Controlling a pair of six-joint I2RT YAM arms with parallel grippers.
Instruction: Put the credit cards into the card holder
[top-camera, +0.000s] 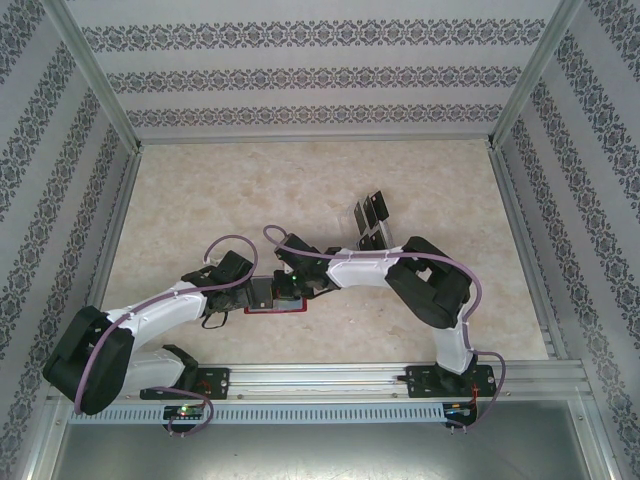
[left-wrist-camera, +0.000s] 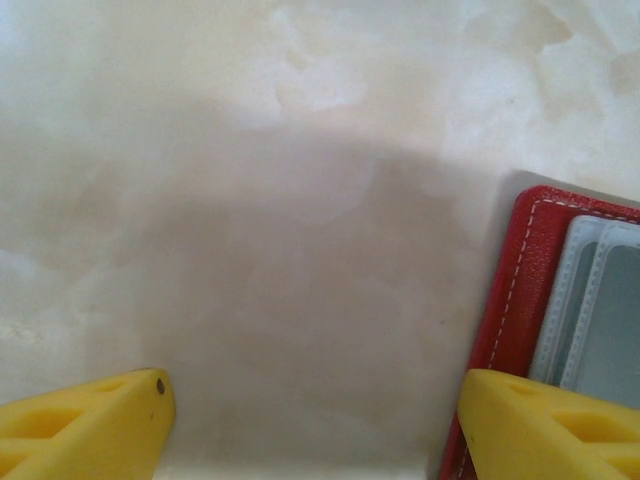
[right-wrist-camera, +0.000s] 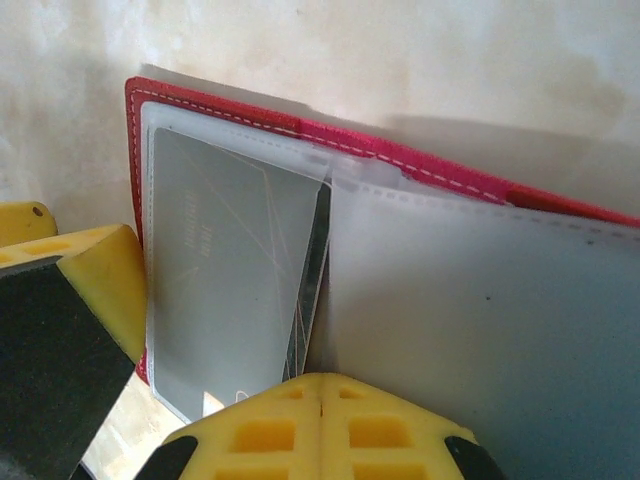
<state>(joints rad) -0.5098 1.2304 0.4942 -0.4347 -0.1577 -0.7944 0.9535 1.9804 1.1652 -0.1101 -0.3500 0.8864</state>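
Credit card (right-wrist-camera: 230, 270) being held partly inside card holder (right-wrist-camera: 400, 160) sleeve (right-wrist-camera: 480, 320) by clenched right end effector (right-wrist-camera: 320, 390); left end effector (left-wrist-camera: 315, 390) splayed; flat entry advised.

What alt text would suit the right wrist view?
An open red card holder lies on a marbled table, a grey credit card partly in its clear left sleeve. The right gripper, shut, sits at the card's near edge.

Red card holder (left-wrist-camera: 512, 290) on cream marble
Its cover is red with white stitching, its sleeves pale translucent grey; table (top-camera: 200, 200) under it cream, mottled beige; the left gripper (left-wrist-camera: 317, 392) beside it has yellow fingers (left-wrist-camera: 90, 425); the credit cards (top-camera: 372, 212) beyond it are dark grey; walls (top-camera: 300, 80) white with grey ornamental bands
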